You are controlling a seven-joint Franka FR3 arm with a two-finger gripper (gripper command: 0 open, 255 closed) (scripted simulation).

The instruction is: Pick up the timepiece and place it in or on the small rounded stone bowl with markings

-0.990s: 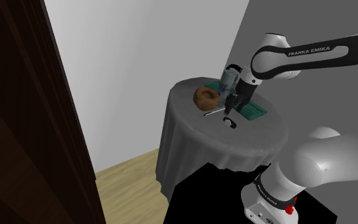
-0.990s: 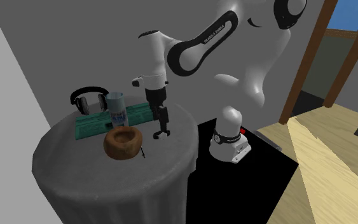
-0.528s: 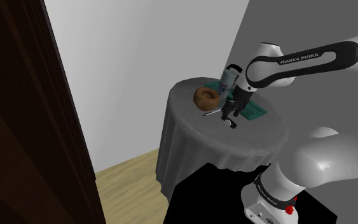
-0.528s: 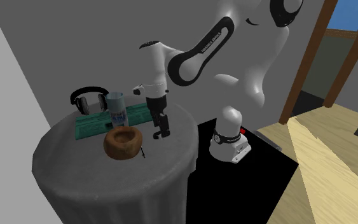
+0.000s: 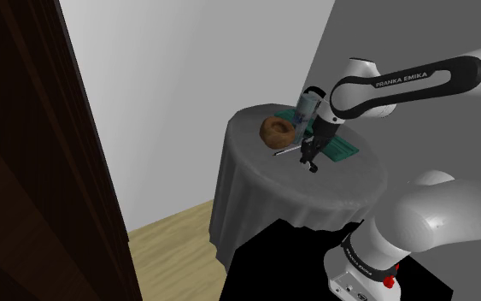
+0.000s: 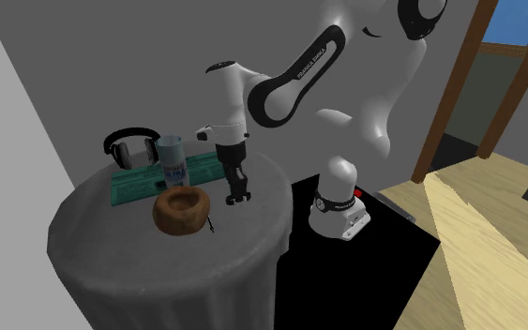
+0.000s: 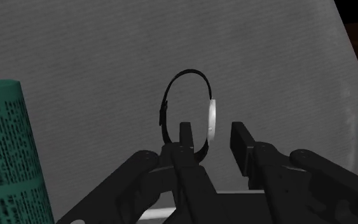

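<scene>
While the gripper (image 7: 212,139) hangs low over the grey-draped round table (image 6: 112,246), its jaws stand spread. The wristwatch (image 7: 213,119) – black band, white face – lies on the cloth, its face between the fingers, near the brown bowl (image 6: 180,210).

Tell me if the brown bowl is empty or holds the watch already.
Empty: the brown rounded bowl shows a bare hollow; the black-strapped watch with white face lies on the grey tablecloth.

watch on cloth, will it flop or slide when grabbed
Likely light: the watch is a thin loop on its side, so a nudge may slide it. Its band may squash; the white face inside the open gripper looks stiffer.
</scene>
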